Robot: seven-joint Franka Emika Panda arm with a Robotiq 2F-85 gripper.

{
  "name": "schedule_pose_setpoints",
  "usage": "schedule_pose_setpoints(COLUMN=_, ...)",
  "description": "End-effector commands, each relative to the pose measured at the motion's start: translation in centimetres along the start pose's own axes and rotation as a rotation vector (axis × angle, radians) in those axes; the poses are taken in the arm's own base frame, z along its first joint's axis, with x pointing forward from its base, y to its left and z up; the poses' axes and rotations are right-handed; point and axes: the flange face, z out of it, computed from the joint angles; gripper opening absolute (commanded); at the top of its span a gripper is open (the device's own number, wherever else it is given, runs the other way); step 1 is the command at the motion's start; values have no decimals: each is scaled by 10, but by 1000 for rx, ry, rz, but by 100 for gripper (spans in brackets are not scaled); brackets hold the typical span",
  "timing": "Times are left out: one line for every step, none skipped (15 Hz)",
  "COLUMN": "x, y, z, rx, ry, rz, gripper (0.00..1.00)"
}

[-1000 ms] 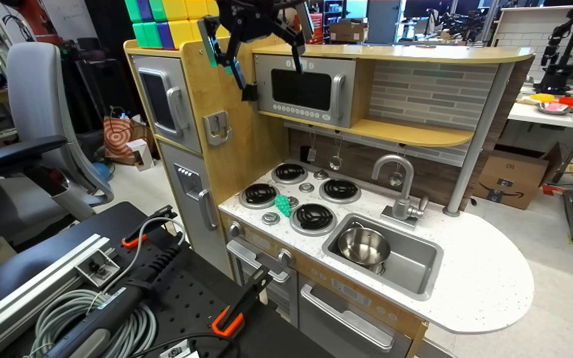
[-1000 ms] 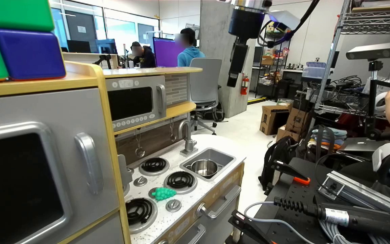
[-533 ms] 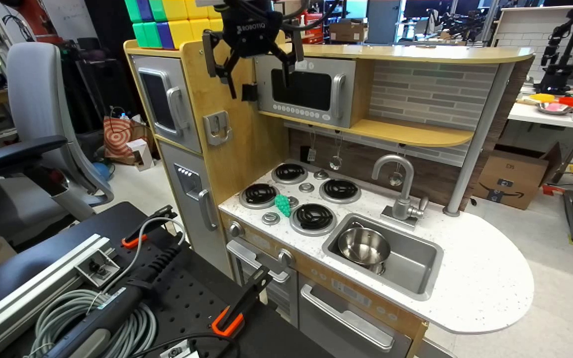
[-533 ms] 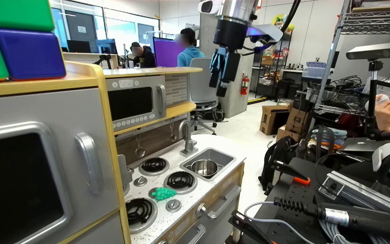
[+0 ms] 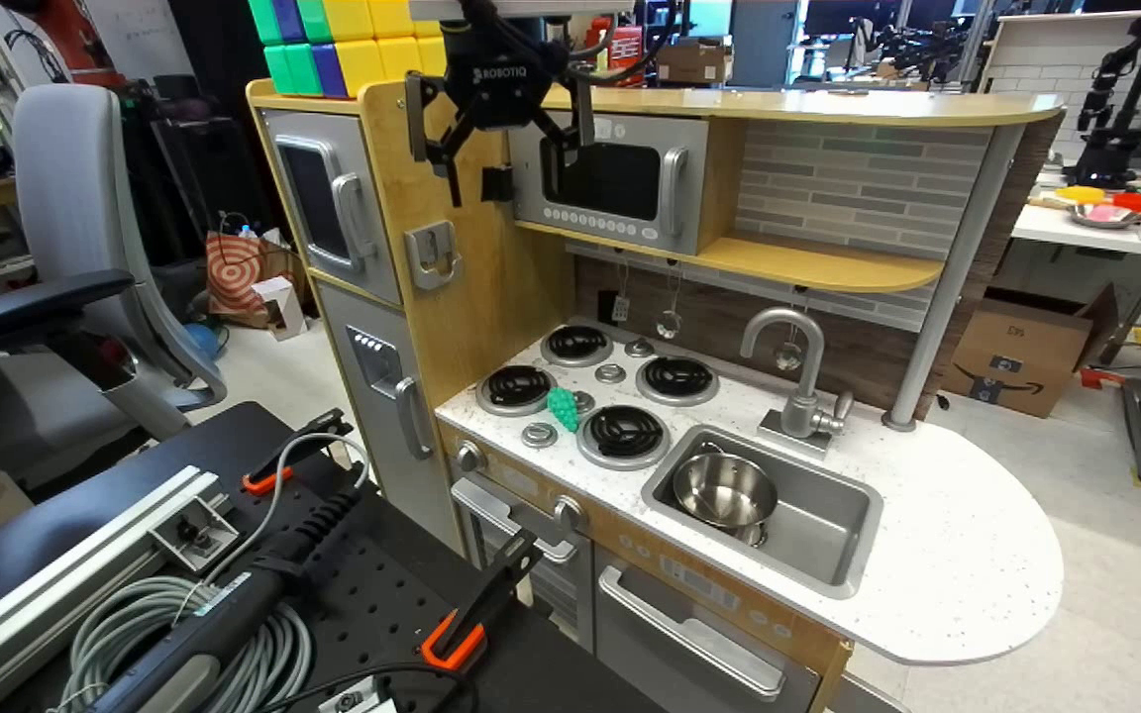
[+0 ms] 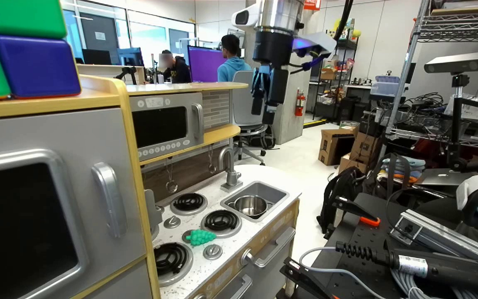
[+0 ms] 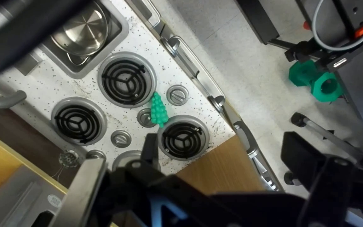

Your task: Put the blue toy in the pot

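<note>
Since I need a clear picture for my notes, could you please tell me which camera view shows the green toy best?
The wrist view: it shows the green toy whole and largest, from nearly overhead, with its bumps clear. Both exterior views also show it whole, but smaller and at a slant.

ROBOTIQ marks the pincer (image 5: 507,183); beyond it, a red sign (image 6: 312,4) reads FIRE; well apart, a box (image 5: 1011,358) shows Amazon's arrow
</note>
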Motion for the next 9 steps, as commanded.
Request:
schedule_pose_setpoints(x=4, y=4, z=47, rx=-48, ry=67, rz=17, gripper=100)
schedule_pose_setpoints(x=7, y=8, z=60, rx=-79, ry=102, rz=34, gripper=100)
schedule_pose_setpoints(x=10, y=7, z=79, rx=-69, ry=111, rz=57, gripper=100)
schedule_pose_setpoints(x=16, y=6, z=96, rx=-43, ry=126, rz=77, gripper=100)
schedule_pose_setpoints(x=22, y=4, z=114, rx=-12, ry=128, rz=96, gripper=100)
schedule_pose_setpoints(x=30, y=1, z=132, rx=2, ry=135, rz=105, gripper=100)
schedule_pose_setpoints(x=36, y=1, z=149, rx=1, ry=134, rz=110, gripper=100)
schedule_pose_setpoints(x=42, y=3, z=165, rx=-14, ry=127, rz=104, gripper=100)
schedule_pose_setpoints(x=47, y=5, z=176, rx=-26, ry=129, rz=102, gripper=100)
